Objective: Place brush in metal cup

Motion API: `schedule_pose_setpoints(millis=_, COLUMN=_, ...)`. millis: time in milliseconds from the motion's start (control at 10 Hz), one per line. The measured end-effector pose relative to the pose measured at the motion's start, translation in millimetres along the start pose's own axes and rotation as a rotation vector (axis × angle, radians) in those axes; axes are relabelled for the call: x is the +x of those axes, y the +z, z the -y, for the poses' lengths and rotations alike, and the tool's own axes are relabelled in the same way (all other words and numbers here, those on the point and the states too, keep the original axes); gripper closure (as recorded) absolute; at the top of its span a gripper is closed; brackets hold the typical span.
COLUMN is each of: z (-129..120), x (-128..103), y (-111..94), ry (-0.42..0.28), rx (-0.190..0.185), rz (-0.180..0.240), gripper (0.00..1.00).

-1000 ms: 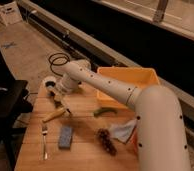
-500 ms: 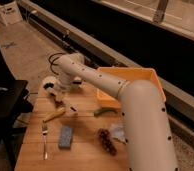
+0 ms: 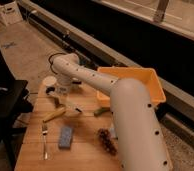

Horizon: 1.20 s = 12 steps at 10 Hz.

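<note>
The brush [image 3: 70,106] hangs slantwise above the wooden table [image 3: 85,155] near its far left end. Its slim pale handle runs from under the gripper [image 3: 60,93] down and to the right, ending in a dark tip that points toward the middle of the table. The gripper sits low over the table's far left corner at the end of the white arm [image 3: 125,110], which sweeps in from the lower right. Its jaws are pressed together. The handle's upper end is pinched in the gripper. The metal cup cannot be picked out from the gripper and the shadows around it. A white cup [image 3: 49,81] stands just behind and to the left of the gripper. Just below the brush lies a short yellowish object [image 3: 54,115], and a small green item [image 3: 101,111] lies to the right, beside the arm. Nearer the front edge a silver fork [image 3: 44,141] lies lengthwise, with a grey-blue block [image 3: 66,136] beside it. A cluster of dark red grapes [image 3: 107,140] rests close to the arm. An orange bin [image 3: 140,82] sits at the table's far right, partly behind the arm.
</note>
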Motion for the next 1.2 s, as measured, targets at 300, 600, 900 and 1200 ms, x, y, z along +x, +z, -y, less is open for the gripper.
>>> schedule_pose_setpoints(millis=300, z=7.5, x=14.0, y=-4.2, ry=0.127, rx=0.136, rz=0.013, gripper=1.00)
schedule_pose_setpoints(millis=600, z=11.2, x=17.3, y=-6.8, ry=0.201, rx=0.189, rz=0.017, gripper=1.00)
schedule_pose_setpoints(millis=900, z=13.4, x=20.9, y=-0.4, ry=0.225, rx=0.182, rz=0.014, gripper=1.00)
schedule_pose_setpoints(millis=1200, z=14.5, x=20.6, y=3.1, ry=0.252, rx=0.197, rz=0.028, gripper=1.00)
